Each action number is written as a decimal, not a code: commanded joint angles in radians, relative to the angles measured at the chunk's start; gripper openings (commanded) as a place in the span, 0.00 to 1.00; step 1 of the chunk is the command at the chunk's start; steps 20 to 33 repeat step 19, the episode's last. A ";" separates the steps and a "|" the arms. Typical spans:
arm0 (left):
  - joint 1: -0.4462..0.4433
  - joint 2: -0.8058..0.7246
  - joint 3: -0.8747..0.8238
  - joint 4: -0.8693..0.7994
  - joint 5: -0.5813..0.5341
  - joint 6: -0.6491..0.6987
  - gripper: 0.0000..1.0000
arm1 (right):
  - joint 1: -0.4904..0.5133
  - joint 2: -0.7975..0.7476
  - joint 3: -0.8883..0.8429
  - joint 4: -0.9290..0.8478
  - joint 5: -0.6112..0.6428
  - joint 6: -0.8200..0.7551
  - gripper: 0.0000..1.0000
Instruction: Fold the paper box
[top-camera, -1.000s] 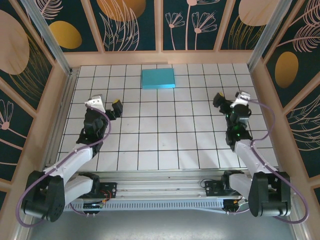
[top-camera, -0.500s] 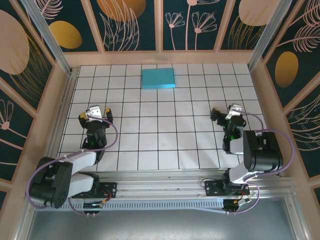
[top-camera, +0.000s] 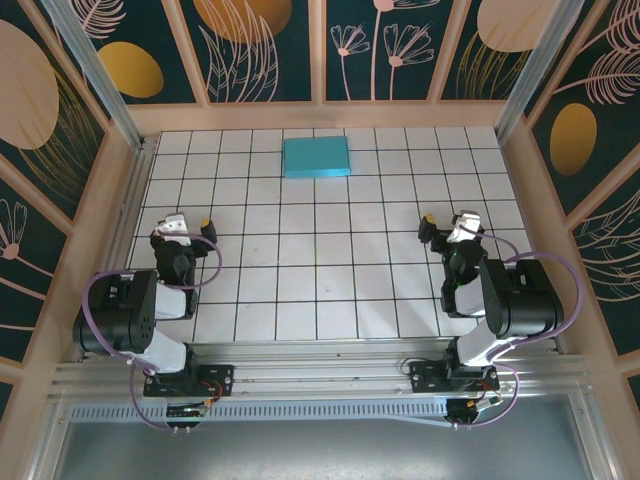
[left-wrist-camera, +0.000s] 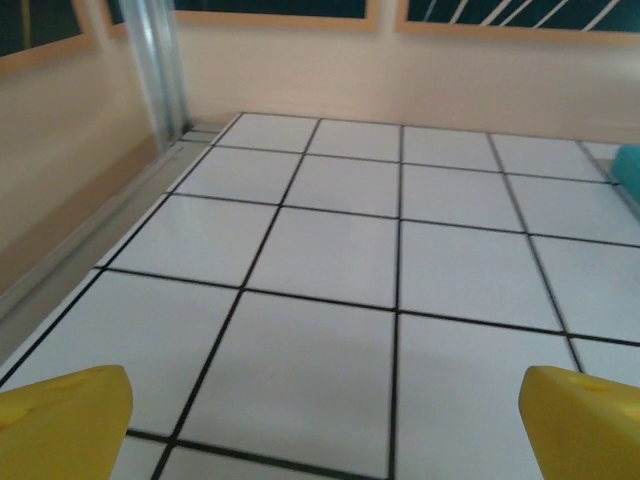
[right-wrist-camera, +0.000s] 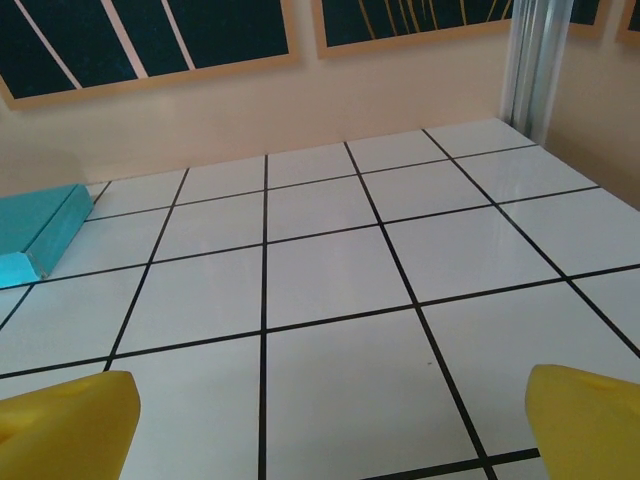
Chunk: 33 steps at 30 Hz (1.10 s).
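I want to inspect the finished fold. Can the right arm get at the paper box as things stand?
Probably yes. The paper box lies closed and flat by the far wall, and only bare table lies between it and the open right gripper. It would be a long stretch, though.

One teal paper box (top-camera: 316, 157) lies on one tiled table (top-camera: 330, 285). Two robot arms (top-camera: 128, 315) (top-camera: 520, 295) stand on the box's near side, carrying two grippers: left gripper (top-camera: 182, 229), right gripper (top-camera: 448, 226).
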 joint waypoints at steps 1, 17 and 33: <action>0.006 -0.010 0.024 0.041 0.068 -0.016 0.99 | -0.001 0.007 0.009 0.049 0.036 -0.021 0.99; 0.004 -0.009 0.020 0.052 0.069 -0.017 0.99 | -0.030 0.005 0.026 0.009 -0.027 -0.008 0.99; 0.004 -0.009 0.020 0.052 0.070 -0.017 0.99 | -0.015 0.004 0.007 0.046 -0.013 -0.022 0.99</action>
